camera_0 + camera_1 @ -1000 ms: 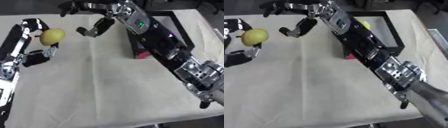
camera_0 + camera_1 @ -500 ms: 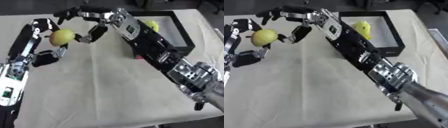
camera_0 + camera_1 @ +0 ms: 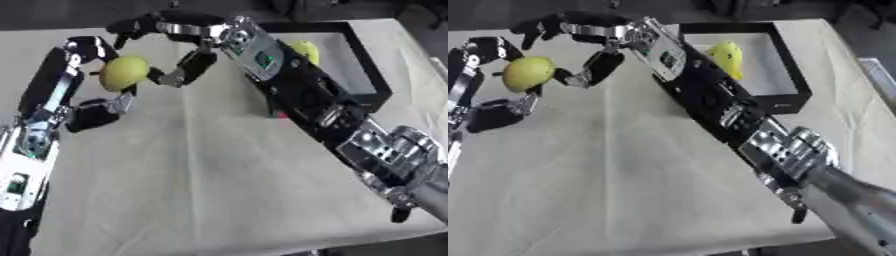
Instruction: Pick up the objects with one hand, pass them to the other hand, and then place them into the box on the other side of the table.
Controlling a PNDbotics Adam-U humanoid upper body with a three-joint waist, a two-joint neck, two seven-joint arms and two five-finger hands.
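The left hand (image 3: 92, 75) clasps a yellow-green fruit (image 3: 123, 73) above the desk (image 3: 219, 170). The right hand (image 3: 166, 37) hovers spread around it. The handover looks best if the right hand closes fully before the left releases, then carries it to the box (image 3: 359, 65).

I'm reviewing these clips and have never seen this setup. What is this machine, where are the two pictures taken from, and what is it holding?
It is a humanoid robot's upper body, steered by a person. Both pictures come from a stereo camera in its head, looking down at a table covered in a cream cloth. The black and silver left hand holds a round yellow-green fruit above the cloth. The right hand, on the long arm crossing from the lower right, reaches toward that fruit with its fingers spread around it, apparently to receive it. Behind the arm stands a black-rimmed box with a second yellow fruit inside.
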